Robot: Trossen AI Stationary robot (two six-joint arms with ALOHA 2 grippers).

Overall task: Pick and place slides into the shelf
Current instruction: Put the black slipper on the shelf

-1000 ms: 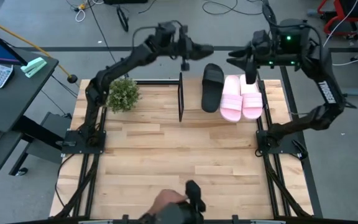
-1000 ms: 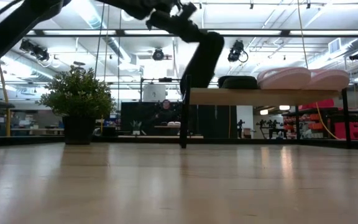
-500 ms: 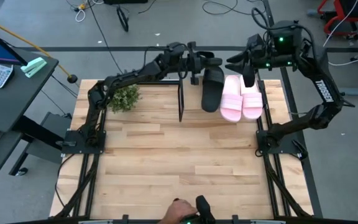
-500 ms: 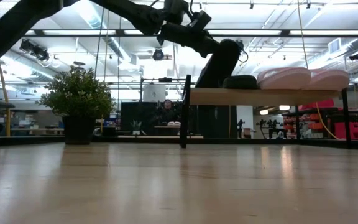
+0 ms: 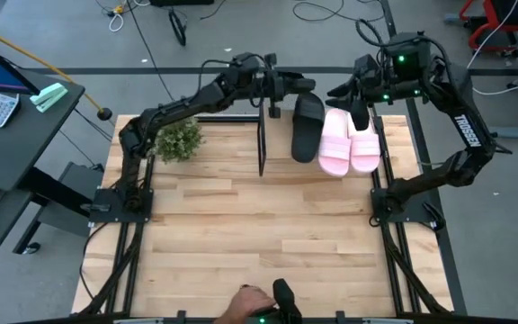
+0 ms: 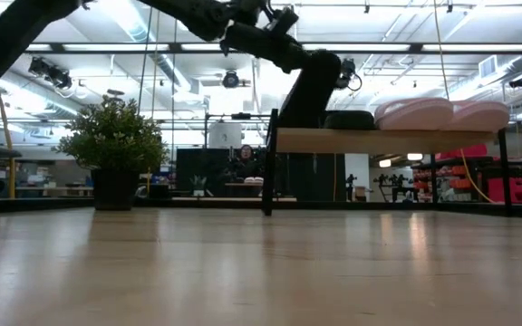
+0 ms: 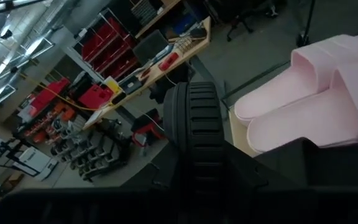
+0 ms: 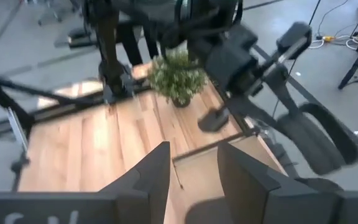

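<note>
Aloft, black slide (image 6: 308,86) in left claw (image 5: 281,87) over shelf (image 6: 388,140).

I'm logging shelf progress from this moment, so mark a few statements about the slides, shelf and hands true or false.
1. Two pink slides lie side by side on the shelf. True.
2. The left hand holds a black slide tilted steeply at the shelf's left end. True.
3. All four slides lie flat on the shelf. False: one black slide and the pink pair lie there; the fourth hangs tilted in the left hand.
4. The right hand grips a pink slide. False: it is open and empty, above the shelf.
5. The potted plant stands on the shelf. False: it stands on the table, left of it.
</note>
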